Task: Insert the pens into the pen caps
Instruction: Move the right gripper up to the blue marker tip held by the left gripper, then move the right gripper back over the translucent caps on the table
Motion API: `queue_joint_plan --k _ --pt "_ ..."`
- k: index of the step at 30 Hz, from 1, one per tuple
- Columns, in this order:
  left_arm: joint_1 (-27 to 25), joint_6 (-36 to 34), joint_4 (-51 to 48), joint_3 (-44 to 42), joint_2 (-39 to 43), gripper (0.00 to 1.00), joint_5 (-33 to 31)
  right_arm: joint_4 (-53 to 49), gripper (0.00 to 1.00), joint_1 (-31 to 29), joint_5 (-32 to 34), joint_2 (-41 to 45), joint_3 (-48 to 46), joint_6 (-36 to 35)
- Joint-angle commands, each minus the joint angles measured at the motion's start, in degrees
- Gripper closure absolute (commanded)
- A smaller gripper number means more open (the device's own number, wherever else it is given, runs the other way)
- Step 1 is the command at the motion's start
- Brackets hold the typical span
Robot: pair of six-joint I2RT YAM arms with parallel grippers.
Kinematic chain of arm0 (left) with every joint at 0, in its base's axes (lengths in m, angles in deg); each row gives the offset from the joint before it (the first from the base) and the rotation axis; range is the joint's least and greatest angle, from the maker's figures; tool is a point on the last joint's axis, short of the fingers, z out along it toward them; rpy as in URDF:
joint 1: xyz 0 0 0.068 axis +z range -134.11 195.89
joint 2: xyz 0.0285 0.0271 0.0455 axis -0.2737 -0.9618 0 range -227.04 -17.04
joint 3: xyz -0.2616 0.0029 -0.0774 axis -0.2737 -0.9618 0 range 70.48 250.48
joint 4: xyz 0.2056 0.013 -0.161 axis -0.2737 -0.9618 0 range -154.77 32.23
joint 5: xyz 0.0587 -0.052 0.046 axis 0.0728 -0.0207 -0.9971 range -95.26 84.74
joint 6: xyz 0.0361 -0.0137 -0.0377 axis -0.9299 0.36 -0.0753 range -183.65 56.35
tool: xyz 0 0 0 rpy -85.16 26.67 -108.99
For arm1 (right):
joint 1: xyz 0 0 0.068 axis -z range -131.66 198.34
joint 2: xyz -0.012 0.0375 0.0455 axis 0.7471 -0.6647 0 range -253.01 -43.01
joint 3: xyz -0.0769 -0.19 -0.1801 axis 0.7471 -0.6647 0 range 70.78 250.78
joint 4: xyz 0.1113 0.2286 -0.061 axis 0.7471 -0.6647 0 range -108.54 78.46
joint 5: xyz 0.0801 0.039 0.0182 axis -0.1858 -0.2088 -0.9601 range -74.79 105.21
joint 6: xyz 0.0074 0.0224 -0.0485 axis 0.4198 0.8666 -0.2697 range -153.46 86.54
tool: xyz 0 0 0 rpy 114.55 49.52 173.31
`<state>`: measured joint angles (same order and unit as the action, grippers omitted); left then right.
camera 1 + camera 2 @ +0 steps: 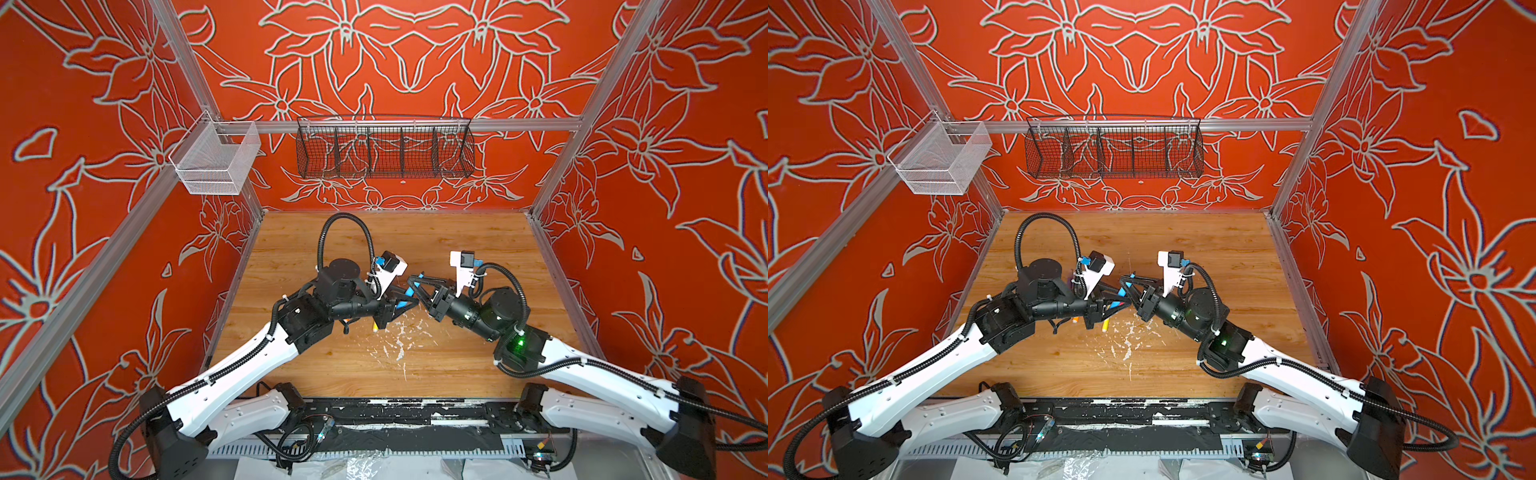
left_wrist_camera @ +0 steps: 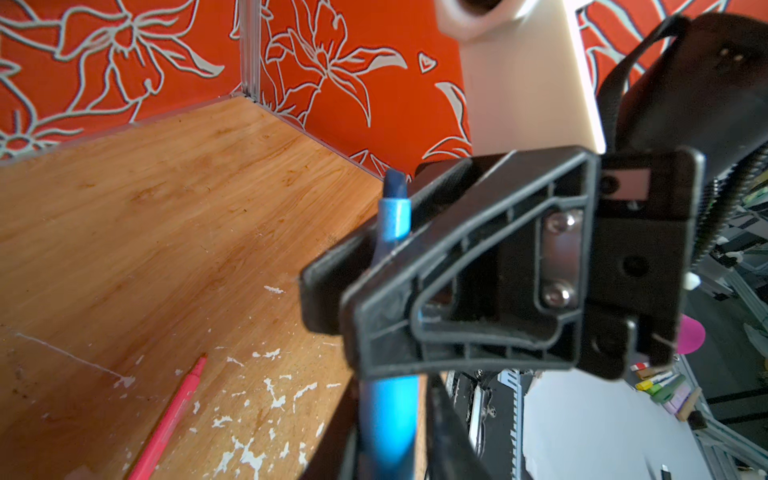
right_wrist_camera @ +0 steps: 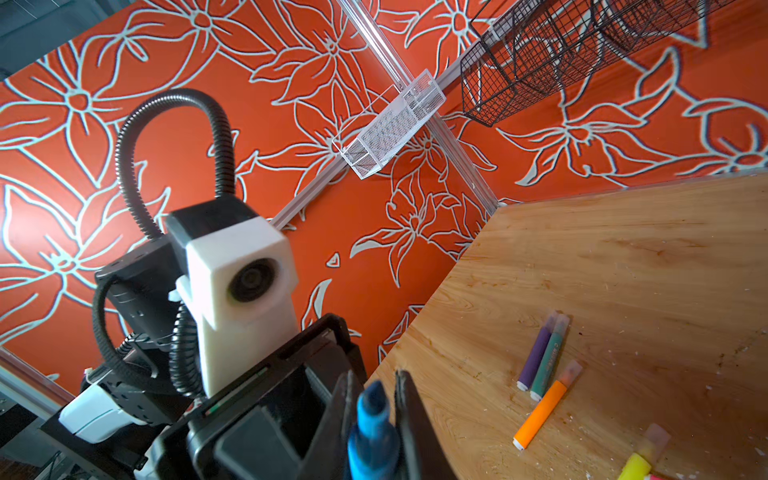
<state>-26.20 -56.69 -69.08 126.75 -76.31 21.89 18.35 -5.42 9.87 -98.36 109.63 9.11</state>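
1. The blue pen (image 2: 394,220) is held in the air over the middle of the surface (image 2: 145,208), between the two arms. Its dark tip looks bare, so I judge it not yet capped.
2. Four pens appear done. The purple pen (image 3: 536,357) and green pen (image 3: 548,365) lie side by side, with the orange pen (image 3: 542,415) just beside them and the yellow pen (image 3: 636,467) a little apart. All four wear clear caps (image 3: 571,370). The pink-red pen (image 2: 170,419) lies on the wood with its point exposed. That leaves two pens, by my reckoning. I cannot make out any loose caps.
3. In both top views the blue pen's long axis runs diagonally. Its tip points toward the back wall and its tail toward the left arm.
4. The right end effector (image 3: 374,390) is clenched on the blue pen just behind the tip. The left end effector (image 2: 395,453) flanks the barrel closely, but I cannot tell whether it actually pinches it.
5. White flecks (image 2: 249,453) scar the surface below.
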Motion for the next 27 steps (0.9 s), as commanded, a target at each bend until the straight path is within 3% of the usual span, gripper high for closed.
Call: queue_joint_plan --k 1,3,4,8,10,17,22,27 --pt "-0.45 -1.62 0.41 1.45 0.05 0.91 0.46 2.62 1.0 -0.38 0.58 0.51 0.78 0.48" --pt "-0.45 -1.6 0.17 1.73 -0.23 1.0 -1.12 2.64 1.0 -0.4 0.64 0.54 0.66 0.61" --pt "-0.45 -1.51 0.06 1.81 -0.41 1.0 -1.95 2.54 0.95 -0.38 0.55 0.75 0.54 0.46" --pt "-0.45 -0.46 0.53 1.8 -0.93 1.0 -5.61 -2.12 0.52 -0.37 2.19 3.14 -0.11 -0.41" --pt "-0.45 0.47 0.06 2.17 -1.19 1.0 -7.19 -11.55 0.45 -0.38 5.3 6.01 0.88 -1.22" --pt "-0.45 2.79 -0.29 2.22 -0.44 1.0 -11.93 -46.49 0.41 -0.3 23.89 17.75 -0.09 -1.78" --pt "-0.45 3.05 0.28 1.2 1.24 1.0 -11.94 -65.38 0.41 -0.21 35.0 19.49 -0.91 0.91" --pt "-0.45 3.23 -0.25 1.03 2.01 1.0 -11.37 -69.84 0.41 0.47 34.05 13.62 0.67 -1.22"
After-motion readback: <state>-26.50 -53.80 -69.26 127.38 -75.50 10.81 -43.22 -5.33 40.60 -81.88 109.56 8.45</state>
